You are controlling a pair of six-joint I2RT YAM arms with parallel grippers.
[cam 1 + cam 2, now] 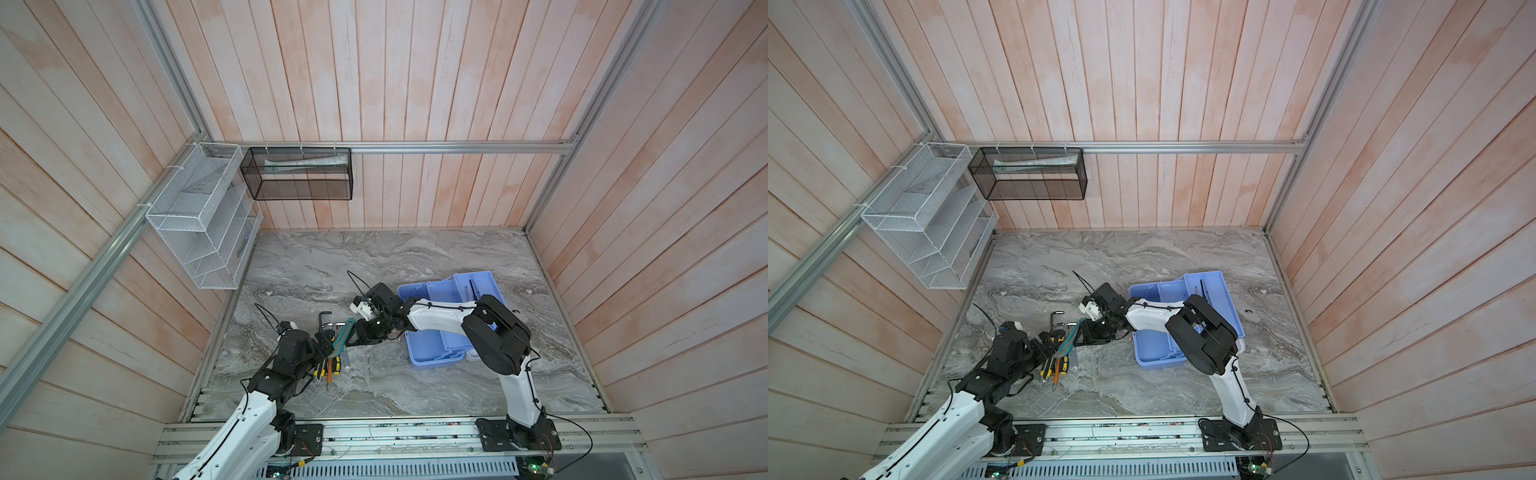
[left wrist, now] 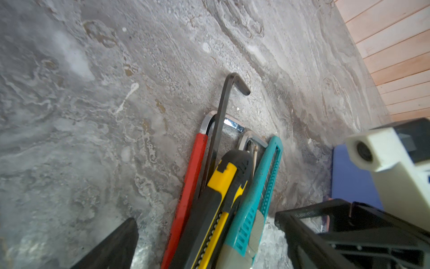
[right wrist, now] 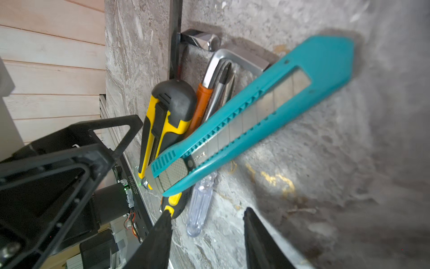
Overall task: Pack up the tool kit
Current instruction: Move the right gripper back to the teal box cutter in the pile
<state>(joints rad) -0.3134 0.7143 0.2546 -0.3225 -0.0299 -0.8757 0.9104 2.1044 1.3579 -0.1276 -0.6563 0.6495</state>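
Right of centre in both top views, the blue toolbox (image 1: 432,353) sits half hidden by the right arm (image 1: 440,318). Left wrist: left gripper (image 2: 209,233) spread wide, both fingers in view. Right wrist: right gripper (image 3: 207,213) parted, empty, by the teal knife (image 3: 244,121).

Both arms bend down low and reach toward each other, their tips close together, the left end effector (image 1: 328,347) spread wide and the right end effector (image 3: 207,210) partly open.
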